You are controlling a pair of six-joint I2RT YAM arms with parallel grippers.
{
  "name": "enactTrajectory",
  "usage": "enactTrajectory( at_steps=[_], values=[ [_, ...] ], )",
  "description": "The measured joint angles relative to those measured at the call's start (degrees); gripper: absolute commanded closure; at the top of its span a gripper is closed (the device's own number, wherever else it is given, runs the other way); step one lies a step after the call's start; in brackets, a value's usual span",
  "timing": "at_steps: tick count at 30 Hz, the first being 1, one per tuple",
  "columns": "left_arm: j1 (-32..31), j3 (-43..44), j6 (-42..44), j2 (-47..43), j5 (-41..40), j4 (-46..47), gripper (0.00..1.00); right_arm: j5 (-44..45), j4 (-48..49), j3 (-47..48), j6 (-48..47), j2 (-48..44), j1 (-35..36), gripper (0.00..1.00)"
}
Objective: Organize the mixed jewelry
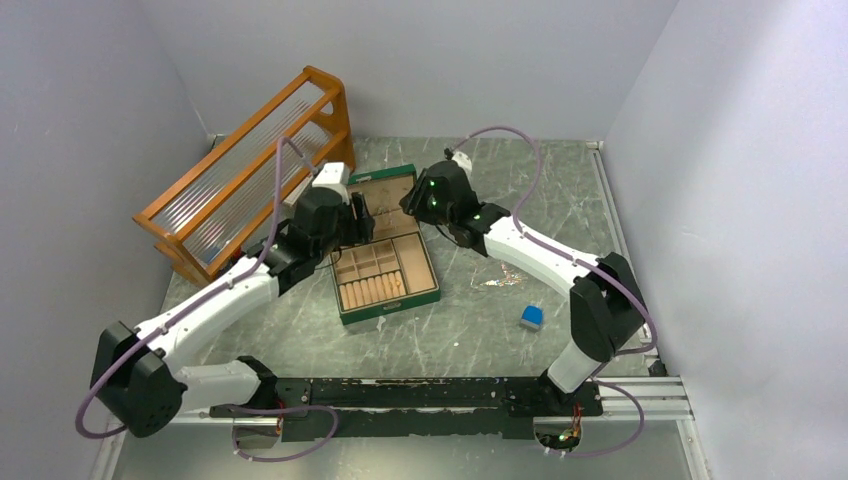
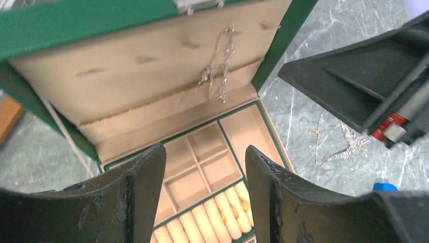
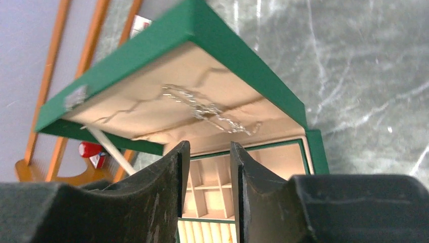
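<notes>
While a chain (image 2: 220, 66) hangs inside the open green box (image 1: 390, 312) in the middle of the worktop (image 1: 460, 345), I hold left gripper (image 2: 205, 157) and right gripper (image 3: 209, 149) parted and empty, and loose gold pieces (image 1: 500, 280) lie unsorted toward its right edge.

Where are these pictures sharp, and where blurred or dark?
Top external: even light, soft shadows, but the loose jewelry is only a tiny glint. Left wrist: the chain in the green box lid is sharp; the left gripper's fingers are soft. Right wrist: chain slightly blurred, right gripper's fingers dark.
</notes>
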Motion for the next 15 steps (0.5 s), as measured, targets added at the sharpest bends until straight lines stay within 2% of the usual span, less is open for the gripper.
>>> enactTrajectory(
  at_steps=[10, 15],
  values=[
    [0.0, -6.6, -3.3, -11.3, -2.0, 0.6, 0.29, 6.1, -0.2, -1.7, 15.5, 4.7, 0.1, 0.64],
    [0.0, -7.7, -4.1, -12.5, -2.4, 0.7, 0.19, 8.0, 0.2, -0.6, 21.1, 8.0, 0.5, 0.62]
  ],
)
